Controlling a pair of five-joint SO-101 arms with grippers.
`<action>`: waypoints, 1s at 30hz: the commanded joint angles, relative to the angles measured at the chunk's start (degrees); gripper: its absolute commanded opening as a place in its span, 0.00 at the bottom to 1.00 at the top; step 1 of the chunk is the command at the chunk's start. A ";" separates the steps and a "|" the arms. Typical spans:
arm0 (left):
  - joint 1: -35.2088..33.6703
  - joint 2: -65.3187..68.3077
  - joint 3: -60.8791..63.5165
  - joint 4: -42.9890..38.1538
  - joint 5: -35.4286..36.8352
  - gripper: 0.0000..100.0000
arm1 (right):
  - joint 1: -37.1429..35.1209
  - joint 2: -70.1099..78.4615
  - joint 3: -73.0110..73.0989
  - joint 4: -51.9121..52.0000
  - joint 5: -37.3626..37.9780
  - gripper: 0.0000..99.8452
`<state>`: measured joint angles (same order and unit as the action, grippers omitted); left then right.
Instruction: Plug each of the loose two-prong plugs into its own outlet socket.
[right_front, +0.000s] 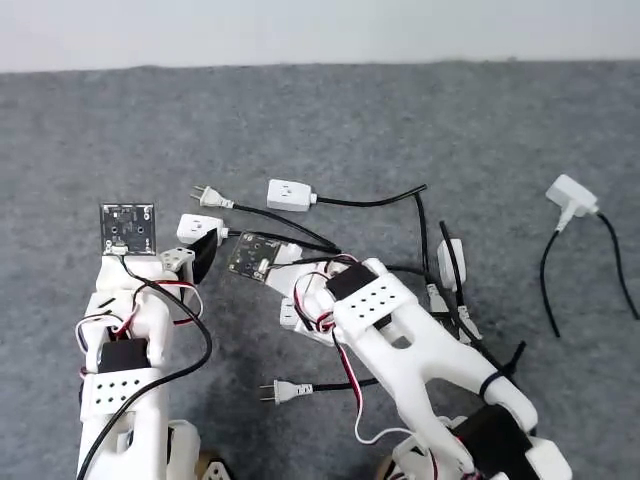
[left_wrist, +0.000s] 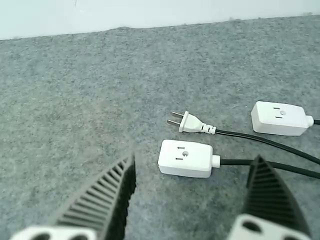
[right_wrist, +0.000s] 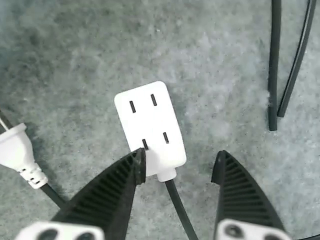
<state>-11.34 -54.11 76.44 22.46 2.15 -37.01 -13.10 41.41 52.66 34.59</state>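
On grey carpet (right_front: 420, 120), left gripper (left_wrist: 194, 170) has its jaws wide, nothing held, just short of the near socket (left_wrist: 185, 158). The loose plug (left_wrist: 187, 122) lies just beyond, the far socket (left_wrist: 277, 118) to its right. Right gripper (right_wrist: 181, 157) is only part open (empty), straddling the flat socket (right_wrist: 147, 125) at its cord end, second plug (right_wrist: 15, 147) beside. A white cord end (right_front: 570, 197) sits well apart, far right.

The high view looks steeply down from behind both arms over the grey table (right_front: 420, 130), with a pale wall (right_front: 320, 30) along the frame's top edge. The left wrist view sits low, facing forward past the left gripper (left_wrist: 195, 160) toward that wall. The right wrist view looks almost straight down, close over a socket block (right_wrist: 149, 125). High and left wrist views share a near socket (right_front: 198, 228) (left_wrist: 185, 158) and loose plug (right_front: 212, 197) (left_wrist: 190, 122), centre left in the high frame.
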 joint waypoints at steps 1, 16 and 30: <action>0.09 -1.49 -0.75 -1.76 0.09 0.35 | -1.71 -0.84 -3.25 2.86 0.18 0.21; -3.60 -1.49 -1.63 -1.67 2.37 0.35 | -17.54 -0.84 -0.97 10.15 -7.82 0.21; -3.69 -1.49 -1.63 -1.67 2.55 0.35 | -24.22 -0.75 4.13 10.07 -10.02 0.21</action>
<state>-14.86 -54.11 76.44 22.46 3.82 -60.48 -13.19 45.71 62.42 25.36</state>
